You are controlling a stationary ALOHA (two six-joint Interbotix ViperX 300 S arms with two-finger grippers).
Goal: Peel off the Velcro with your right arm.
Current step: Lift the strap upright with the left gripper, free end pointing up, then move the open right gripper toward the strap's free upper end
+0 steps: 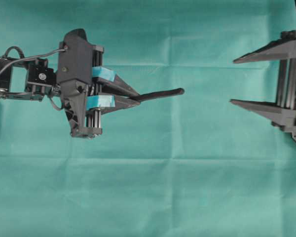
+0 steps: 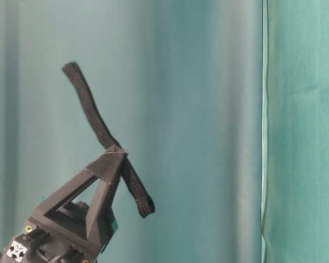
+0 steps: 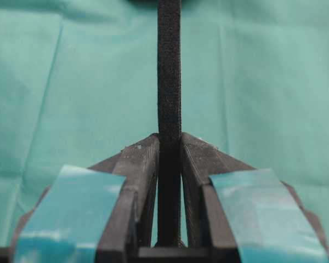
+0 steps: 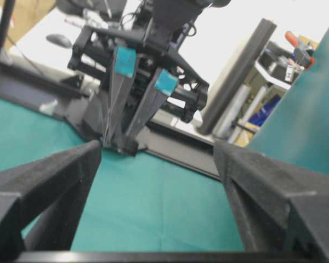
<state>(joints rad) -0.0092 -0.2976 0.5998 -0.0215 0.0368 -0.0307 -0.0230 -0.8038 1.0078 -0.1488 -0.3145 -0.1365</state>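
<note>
The Velcro is a thin black strap held edge-up above the green cloth. Its free end points toward the right arm. My left gripper, with teal-taped fingers, is shut on the strap near its middle. In the table-level view the strap slants up and left from the left gripper, and a shorter rounded end hangs below. In the left wrist view the strap runs straight out between the closed left gripper. My right gripper, plain black, is open and empty, well short of the strap's tip. It also shows open in the right wrist view.
Green cloth covers the table, with creases across it. A green backdrop stands behind. In the right wrist view the left gripper is in sight and a black frame rail stands beyond the cloth's edge.
</note>
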